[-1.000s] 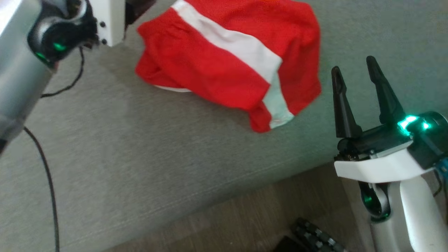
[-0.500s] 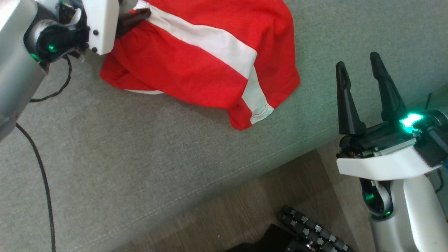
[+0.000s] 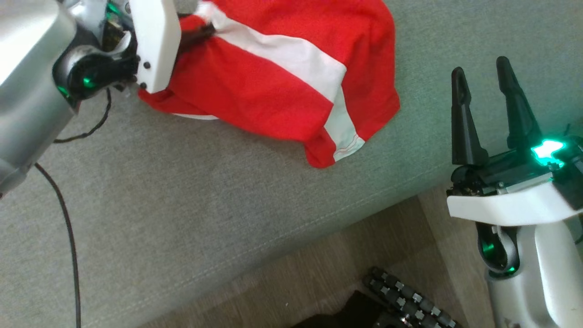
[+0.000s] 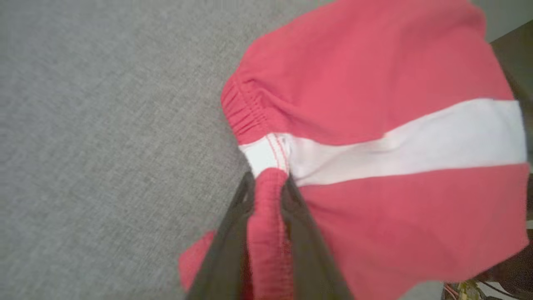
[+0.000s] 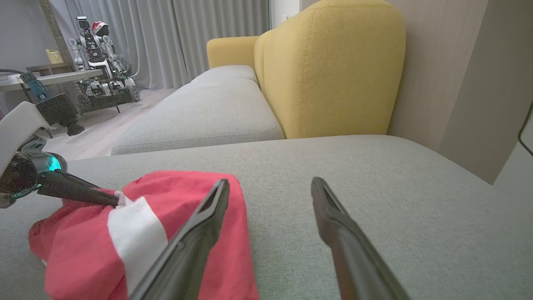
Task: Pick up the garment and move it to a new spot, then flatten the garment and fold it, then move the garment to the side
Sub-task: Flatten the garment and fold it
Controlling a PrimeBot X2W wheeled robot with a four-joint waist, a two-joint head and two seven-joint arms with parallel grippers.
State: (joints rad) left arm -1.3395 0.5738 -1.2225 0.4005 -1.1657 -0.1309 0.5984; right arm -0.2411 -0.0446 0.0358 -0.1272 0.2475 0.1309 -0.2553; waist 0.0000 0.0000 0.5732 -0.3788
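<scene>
Right, the left gripper (image 4: 266, 179) has its fingers pinched on the waistband of the red garment (image 3: 273, 86), bunched on the grey cushion (image 3: 182, 205); its white stripe runs toward the right gripper (image 3: 480, 68), which is spread wide and empty, well clear of the hem

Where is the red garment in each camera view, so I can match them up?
Head view: garment at top centre, on the grey cushion.
Left wrist view: right half, its waistband between the fingers of the left claw.
Right wrist view: lower left, partly behind a finger of the right claw.
Shared landmark: the white stripe across the garment.
</scene>
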